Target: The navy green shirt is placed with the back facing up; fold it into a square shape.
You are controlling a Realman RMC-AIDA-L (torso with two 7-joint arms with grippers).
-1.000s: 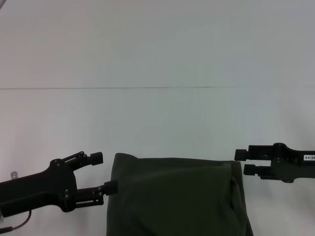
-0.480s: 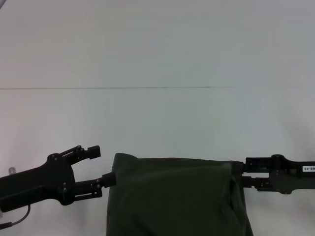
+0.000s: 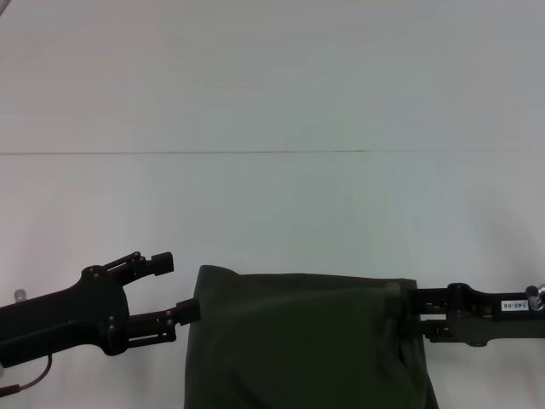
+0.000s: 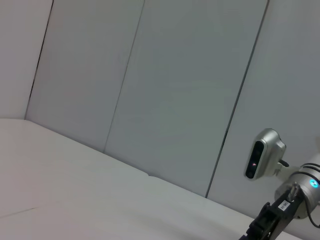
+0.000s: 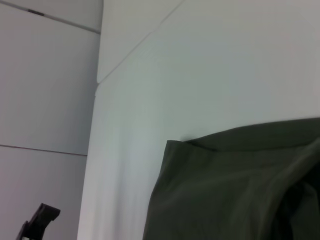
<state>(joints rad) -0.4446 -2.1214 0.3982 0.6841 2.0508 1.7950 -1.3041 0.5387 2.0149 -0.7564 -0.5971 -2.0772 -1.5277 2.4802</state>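
Left claw point(image 3: 176, 288) gapes wide, one fingertip touching the folded navy green shirt point(image 3: 302, 341); right claw point(image 3: 407, 313) is partly open at its right edge.

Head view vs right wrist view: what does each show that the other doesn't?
Head only: both grippers at the shirt's far corners. The left gripper is open beside the left corner; the right gripper is at the right corner, and its arm.

Right wrist only: wall panels beyond the table's edge, and closer fabric folds.

Both: the navy green shirt on the white table.
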